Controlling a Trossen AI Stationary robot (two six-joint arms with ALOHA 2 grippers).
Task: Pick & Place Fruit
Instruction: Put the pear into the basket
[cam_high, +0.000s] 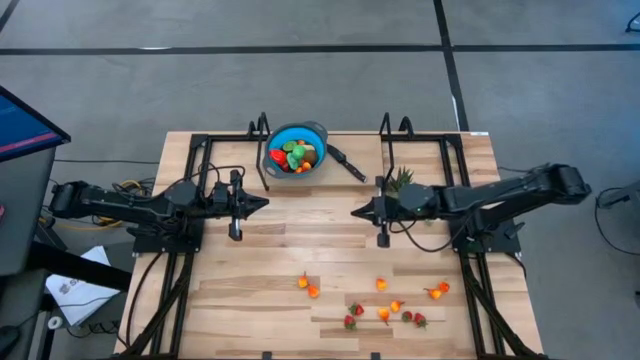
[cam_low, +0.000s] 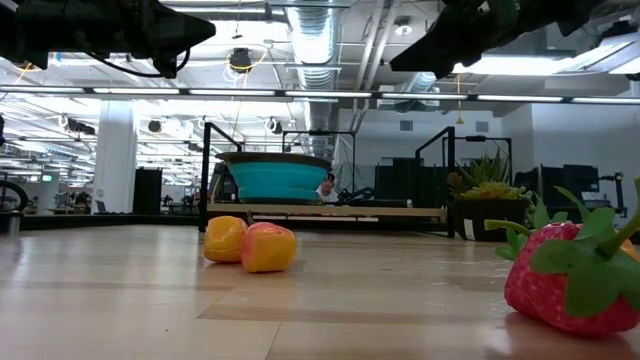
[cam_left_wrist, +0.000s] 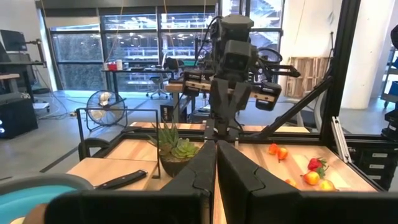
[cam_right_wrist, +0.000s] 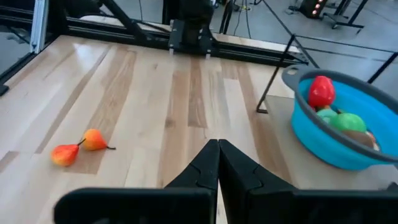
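Several small toy fruits lie loose on the near part of the wooden table: an orange pair (cam_high: 308, 287) (cam_right_wrist: 78, 148) (cam_low: 250, 245), strawberries (cam_high: 412, 318) (cam_low: 570, 275) and more orange pieces (cam_high: 437, 290). Other fruit, including a red pepper (cam_right_wrist: 321, 91) and green pieces, sits in the blue bowl (cam_high: 296, 148) (cam_right_wrist: 342, 134) at the far middle. My left gripper (cam_high: 262, 203) (cam_left_wrist: 216, 144) and my right gripper (cam_high: 357, 211) (cam_right_wrist: 218, 144) are both shut on nothing. They hang above mid-table with their tips pointing at each other, well clear of the fruit.
A spiky green plant in a dark pot (cam_high: 403, 180) (cam_left_wrist: 177, 149) stands beside my right arm at the far right. A knife's black handle (cam_high: 348, 162) sticks out toward it. Black frame rails (cam_high: 205, 150) border the table's left and right sides.
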